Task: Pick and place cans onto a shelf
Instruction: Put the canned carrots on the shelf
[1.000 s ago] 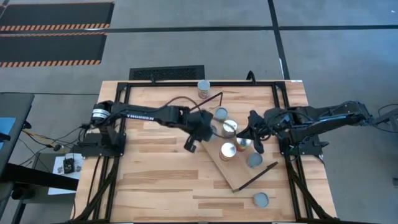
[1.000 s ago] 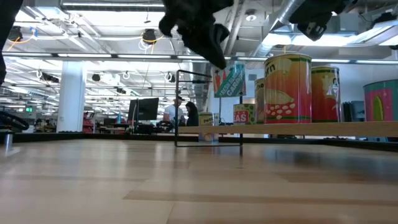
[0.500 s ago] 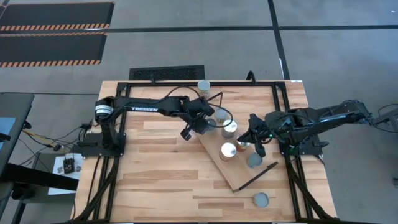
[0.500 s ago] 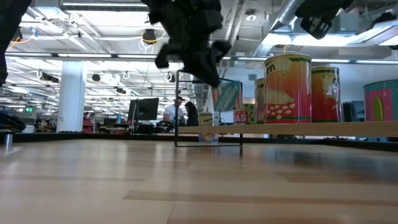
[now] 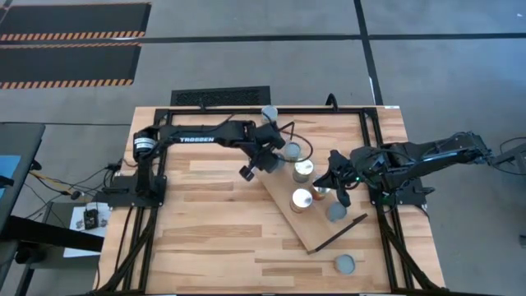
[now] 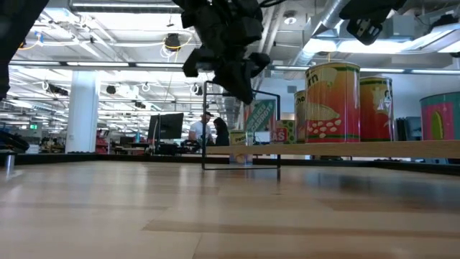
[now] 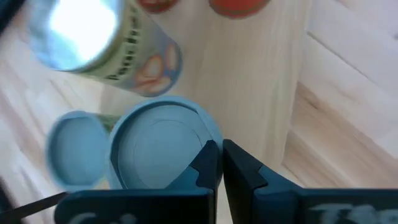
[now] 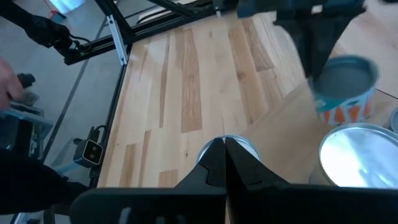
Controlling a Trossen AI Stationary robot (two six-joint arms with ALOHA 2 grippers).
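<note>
High view: left pincer (image 5: 265,158) has moved back, apparently above cans (image 5: 290,150)

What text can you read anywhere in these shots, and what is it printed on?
"TROSSEN": white lettering on the left arm, in the high view.
"AS": white letters on a red band of a far can on the shelf, low view; the rest is cut off.
Big can, low view: lettering near its top is cut off, leaving "rn".
Tilted can, left wrist view: dark label lettering, too blurred.

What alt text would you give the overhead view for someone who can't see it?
Both arms meet over a slanted wooden shelf holding several cans: left gripper at its far end, right gripper beside its middle, both shut. Two cans sit apart nearby.
</note>
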